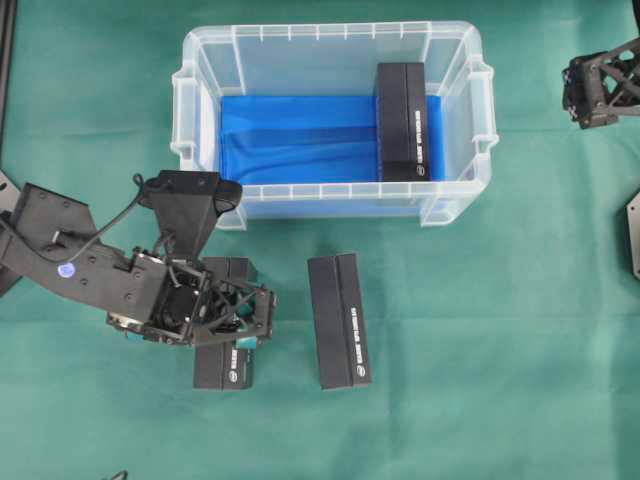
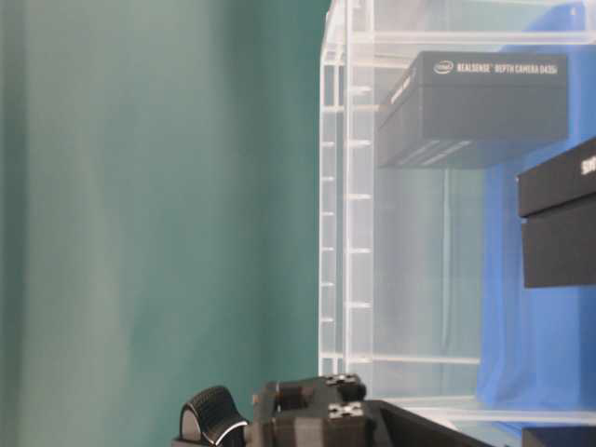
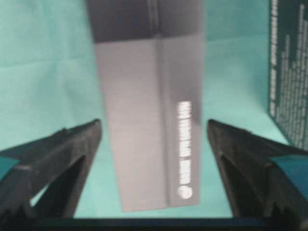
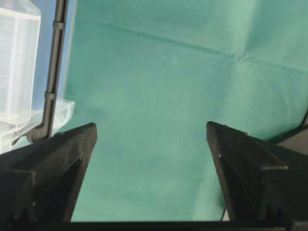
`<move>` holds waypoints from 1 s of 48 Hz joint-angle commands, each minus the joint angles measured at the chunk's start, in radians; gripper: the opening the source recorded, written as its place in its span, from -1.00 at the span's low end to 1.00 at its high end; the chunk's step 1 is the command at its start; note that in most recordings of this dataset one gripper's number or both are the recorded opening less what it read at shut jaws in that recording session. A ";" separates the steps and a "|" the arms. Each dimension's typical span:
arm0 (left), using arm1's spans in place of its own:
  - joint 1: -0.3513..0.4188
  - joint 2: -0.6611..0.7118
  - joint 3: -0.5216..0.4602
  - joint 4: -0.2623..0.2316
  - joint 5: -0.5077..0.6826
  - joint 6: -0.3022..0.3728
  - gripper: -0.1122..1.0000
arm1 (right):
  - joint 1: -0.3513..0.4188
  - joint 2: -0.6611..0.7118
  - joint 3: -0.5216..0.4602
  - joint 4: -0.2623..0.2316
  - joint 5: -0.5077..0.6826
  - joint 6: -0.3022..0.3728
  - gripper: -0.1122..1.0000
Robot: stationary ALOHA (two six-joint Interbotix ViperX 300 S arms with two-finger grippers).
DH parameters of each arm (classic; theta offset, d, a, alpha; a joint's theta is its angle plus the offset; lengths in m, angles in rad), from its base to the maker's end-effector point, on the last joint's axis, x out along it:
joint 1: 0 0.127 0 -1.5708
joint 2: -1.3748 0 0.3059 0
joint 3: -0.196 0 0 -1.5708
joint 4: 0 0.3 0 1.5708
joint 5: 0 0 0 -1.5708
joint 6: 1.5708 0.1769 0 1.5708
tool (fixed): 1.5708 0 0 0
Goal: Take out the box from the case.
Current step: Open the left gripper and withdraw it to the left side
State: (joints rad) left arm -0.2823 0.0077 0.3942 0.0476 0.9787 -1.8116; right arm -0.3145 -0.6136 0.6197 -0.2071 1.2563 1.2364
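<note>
**Box left in the case, two already out on the counter**

Box [image 1: 402,122] number three lies flat against the right-hand wall of the case [image 1: 212,52], well away from the left gripper [image 1: 237,318] and diagonally up and to its right in the overhead view; part of it rests on the blue cloth [image 1: 300,136] lining the bottom. It looks like a rigid black cardboard carton, long and narrow, with smooth printed faces, probably light for its size but apt to slip if pinched weakly. The sensible hold, I judge, is across the narrow width near the middle of its length, so it does not tip when lifted.

The left gripper hangs with its jaws spread wide and nothing between them touching: directly under it lies a freed box [image 3: 149,110], with green counter [image 3: 43,43] showing on both sides of it. Just to that gripper's right lies a second box [image 1: 338,320], apart from the first. The right gripper [image 4: 151,163] is also wide open and empty, over bare counter beside the case's outer corner.

Room is tight on one side: the remaining box sits close to the right wall, so a jaw going down there has little gap. The left part of the case is open cloth. The tall ribbed rim must be cleared on the way out.
</note>
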 commanded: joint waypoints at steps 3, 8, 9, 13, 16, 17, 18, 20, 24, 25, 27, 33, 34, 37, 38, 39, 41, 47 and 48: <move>0.012 -0.037 0.005 -0.002 -0.040 -0.014 0.97 | -0.002 -0.006 -0.014 0.000 -0.002 0.000 0.84; 0.015 -0.037 0.006 0.000 -0.052 -0.018 0.97 | -0.002 -0.006 -0.015 0.000 -0.002 0.000 0.84; 0.017 -0.038 0.005 0.000 -0.052 -0.018 0.97 | -0.002 -0.006 -0.014 -0.002 -0.002 0.000 0.84; 0.017 -0.037 0.000 0.000 -0.052 -0.018 0.97 | -0.002 -0.006 -0.014 -0.002 -0.002 0.000 0.84; 0.017 -0.038 -0.005 -0.002 -0.055 -0.018 0.97 | -0.002 -0.006 -0.015 -0.002 -0.002 0.000 0.84; 0.017 -0.037 -0.009 -0.002 -0.055 -0.018 0.97 | -0.002 -0.006 -0.015 0.000 -0.002 0.000 0.84; 0.017 -0.038 -0.012 -0.002 -0.057 -0.018 0.97 | -0.002 -0.006 -0.015 -0.002 -0.002 0.000 0.84; 0.018 -0.037 -0.026 -0.002 -0.058 -0.017 0.97 | -0.002 -0.006 -0.015 0.000 -0.002 0.000 0.84; 0.021 -0.037 -0.058 0.000 -0.054 -0.017 0.97 | -0.002 -0.006 -0.015 0.000 -0.002 0.000 0.84; 0.021 -0.037 -0.064 -0.002 -0.052 -0.017 0.97 | -0.003 -0.006 -0.015 0.000 -0.002 0.000 0.84; 0.026 -0.040 -0.078 -0.002 -0.048 -0.015 0.97 | -0.002 -0.006 -0.015 0.000 -0.002 0.000 0.84; 0.038 -0.051 -0.133 -0.002 -0.014 -0.012 0.97 | -0.002 -0.006 -0.015 0.000 -0.002 0.000 0.84; 0.038 -0.054 -0.141 0.000 -0.003 -0.011 0.97 | -0.002 -0.006 -0.015 -0.002 -0.002 0.000 0.84; 0.038 -0.063 -0.173 0.000 0.048 -0.009 0.97 | -0.002 -0.006 -0.017 0.000 -0.002 -0.002 0.84; 0.038 -0.064 -0.184 0.000 0.063 -0.009 0.97 | -0.002 -0.006 -0.015 -0.002 -0.002 0.000 0.84; 0.038 -0.066 -0.193 0.002 0.081 -0.009 0.97 | -0.002 -0.006 -0.015 -0.002 -0.002 -0.002 0.84; 0.040 -0.074 -0.212 0.003 0.115 -0.008 0.97 | -0.002 -0.006 -0.015 0.000 -0.002 -0.002 0.84; 0.046 -0.098 -0.273 0.006 0.212 -0.009 0.97 | -0.002 -0.008 -0.015 0.000 -0.005 -0.002 0.84; 0.046 -0.103 -0.284 0.006 0.222 -0.009 0.96 | -0.002 -0.006 -0.015 -0.002 -0.006 -0.002 0.84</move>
State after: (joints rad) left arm -0.2424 -0.0537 0.1657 0.0476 1.1597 -1.8208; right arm -0.3160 -0.6167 0.6182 -0.2056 1.2548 1.2379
